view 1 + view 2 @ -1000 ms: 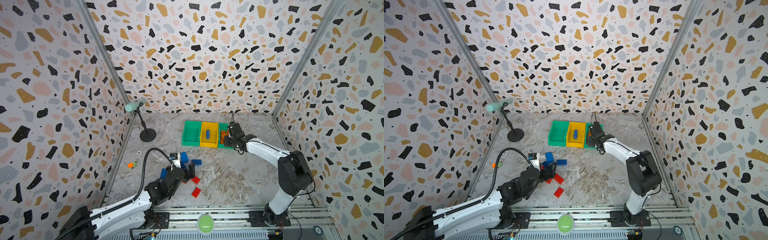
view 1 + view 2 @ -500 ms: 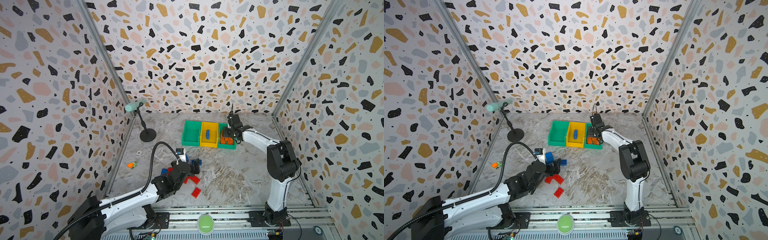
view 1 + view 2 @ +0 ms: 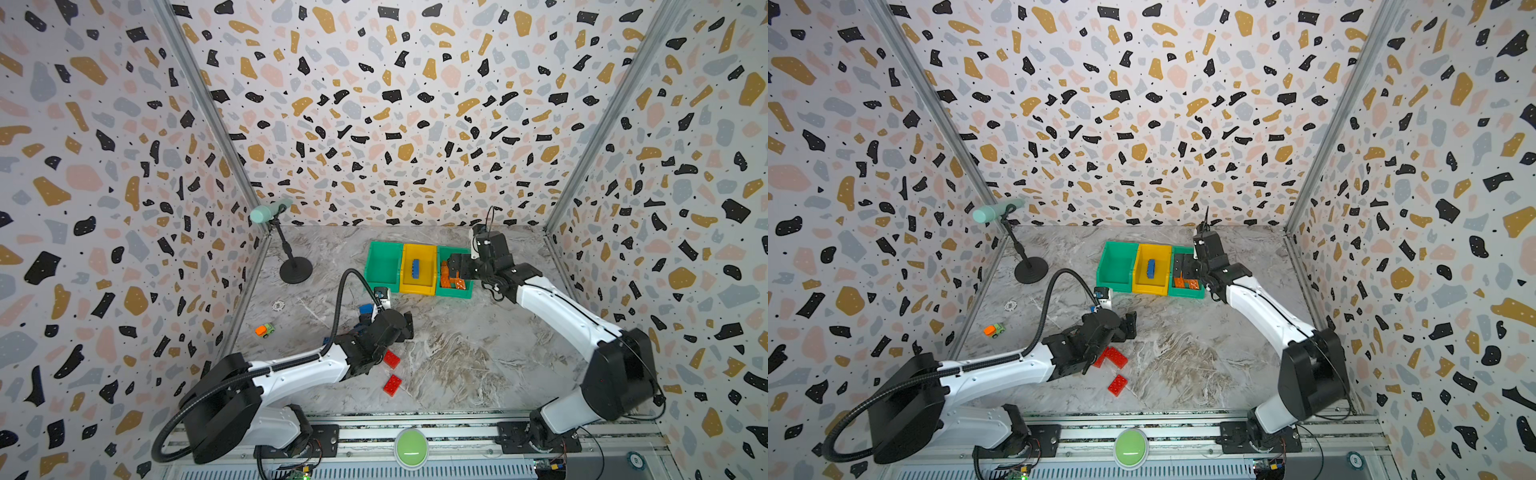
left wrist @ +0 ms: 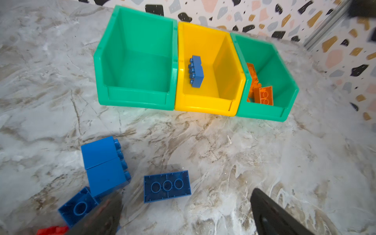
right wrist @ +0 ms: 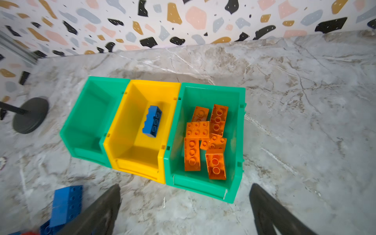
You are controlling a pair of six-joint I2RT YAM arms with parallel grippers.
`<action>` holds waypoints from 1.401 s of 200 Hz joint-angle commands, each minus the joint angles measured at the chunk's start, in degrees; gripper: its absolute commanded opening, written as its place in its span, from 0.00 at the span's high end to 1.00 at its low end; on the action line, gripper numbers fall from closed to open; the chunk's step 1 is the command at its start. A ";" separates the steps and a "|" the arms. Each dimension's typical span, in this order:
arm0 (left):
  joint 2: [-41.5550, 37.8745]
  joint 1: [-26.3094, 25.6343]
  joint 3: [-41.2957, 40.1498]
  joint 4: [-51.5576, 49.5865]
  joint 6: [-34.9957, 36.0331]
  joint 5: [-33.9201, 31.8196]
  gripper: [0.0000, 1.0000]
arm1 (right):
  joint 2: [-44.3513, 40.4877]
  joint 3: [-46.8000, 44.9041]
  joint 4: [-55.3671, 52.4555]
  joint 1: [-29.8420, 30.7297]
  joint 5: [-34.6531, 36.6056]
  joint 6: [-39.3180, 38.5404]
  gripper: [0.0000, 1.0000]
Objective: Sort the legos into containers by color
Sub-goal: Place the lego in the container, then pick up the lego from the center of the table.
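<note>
The left gripper [image 4: 186,193] is wide open, holding nothing, over a flat blue brick [image 4: 167,186] on the table [image 4: 264,152], well short of the yellow bin [image 4: 203,106]. The brick lies upside down, holes up. Its long side runs from 1 finger toward the other, so turn the wrist, then pinch its 2 long sides. The right gripper [image 5: 185,187] is open and empty too, at the green bin [image 5: 211,87] of orange bricks [image 5: 215,162].

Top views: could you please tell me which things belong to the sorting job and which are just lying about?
Job: blue bricks, red bricks, orange bricks, empty green bin, yellow bin, other green bin.
Lying about: toy car, stand, pale disc.
</note>
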 commanded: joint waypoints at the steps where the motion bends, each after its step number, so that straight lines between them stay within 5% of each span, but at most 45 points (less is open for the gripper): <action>1: 4.36 0.27 3.03 -1.97 -1.93 -0.34 0.00 | -5.50 -5.43 -0.78 0.41 -1.60 1.88 0.01; 70: 13.93 1.75 8.39 -6.97 -4.91 -1.44 0.00 | -15.04 -12.52 0.04 0.59 -5.10 3.01 0.01; 202: 22.20 4.43 10.87 -7.18 -4.91 0.78 0.11 | -16.03 -14.76 2.03 0.59 -7.49 3.09 0.01; 280: 24.71 4.60 12.56 -9.46 -4.01 0.26 0.36 | -17.75 -15.05 1.51 0.58 -7.45 3.08 0.01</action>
